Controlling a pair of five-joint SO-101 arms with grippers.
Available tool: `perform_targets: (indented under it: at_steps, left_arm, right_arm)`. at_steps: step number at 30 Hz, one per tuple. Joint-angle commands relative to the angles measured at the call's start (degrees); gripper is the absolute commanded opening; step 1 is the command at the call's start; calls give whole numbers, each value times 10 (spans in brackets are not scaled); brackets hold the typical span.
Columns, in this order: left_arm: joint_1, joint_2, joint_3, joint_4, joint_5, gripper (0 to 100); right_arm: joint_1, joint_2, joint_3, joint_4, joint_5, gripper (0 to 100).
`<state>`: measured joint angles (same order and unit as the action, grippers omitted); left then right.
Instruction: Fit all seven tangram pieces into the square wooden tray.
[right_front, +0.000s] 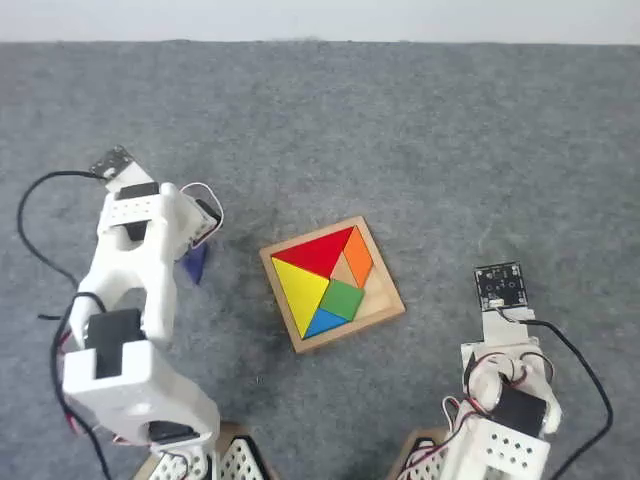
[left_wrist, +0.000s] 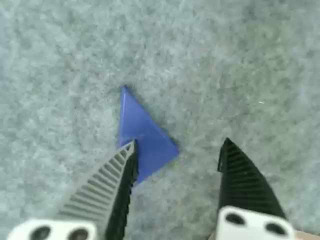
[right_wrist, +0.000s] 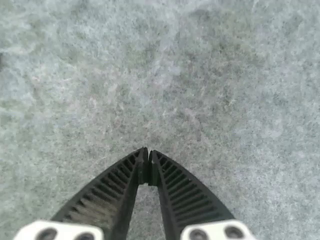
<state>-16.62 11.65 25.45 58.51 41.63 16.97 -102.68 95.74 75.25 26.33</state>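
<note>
Grey fuzzy carpet (right_front: 450, 130); left jaws spread over flat blue triangle (left_wrist: 147, 140); right jaws clenched, empty.

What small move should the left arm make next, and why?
Probably nudge the left gripper sideways until the dark blue triangular piece sits between its open jaws, then close. One jaw overlaps the triangle's edge while the other stands off over grey carpet, and the piece lies outside the square wooden tray.
</note>
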Motion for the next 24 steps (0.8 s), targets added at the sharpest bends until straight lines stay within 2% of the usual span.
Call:
perform_targets:
  at_steps: [1,9,20,24]
  left_arm:
    - [-5,7,-12,31,-21,258]
    - [-57,9,-12,47,-86,233]
    - [-60,11,-12,48,-127,206]
    - [-62,11,-11,47,-133,127]
  right_arm:
    - [6,-12,7,3,4,34]
    - [6,-12,7,3,4,34]
    - [6,-12,7,3,4,34]
    - [6,-12,7,3,4,34]
